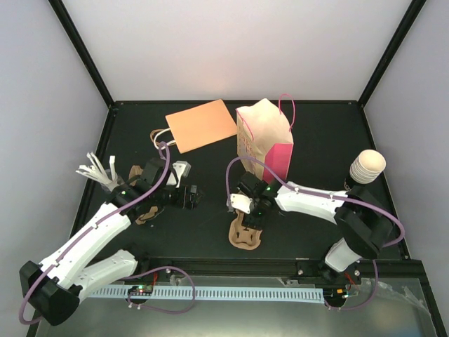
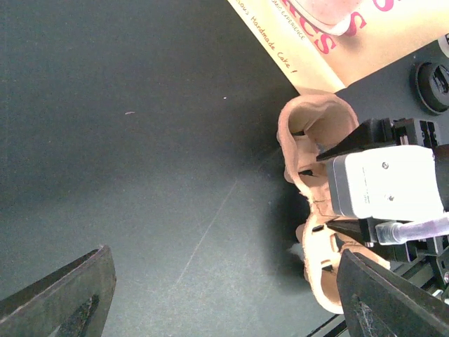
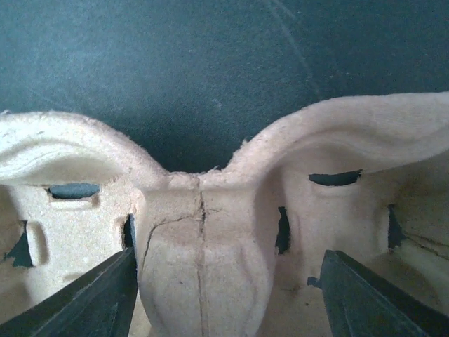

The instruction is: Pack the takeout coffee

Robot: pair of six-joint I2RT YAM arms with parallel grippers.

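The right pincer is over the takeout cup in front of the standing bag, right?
No: the right pincer is over the brown pulp carrier in front of the standing bag, as the right wrist view shows.

I'm seeing the pulp carrier [image 3: 203, 246] running off three edges of the right wrist view, and the right arm [image 1: 358, 225] is hiding the lower part of the takeout coffee [image 1: 367, 166], right of the paper bag [image 1: 263, 133].
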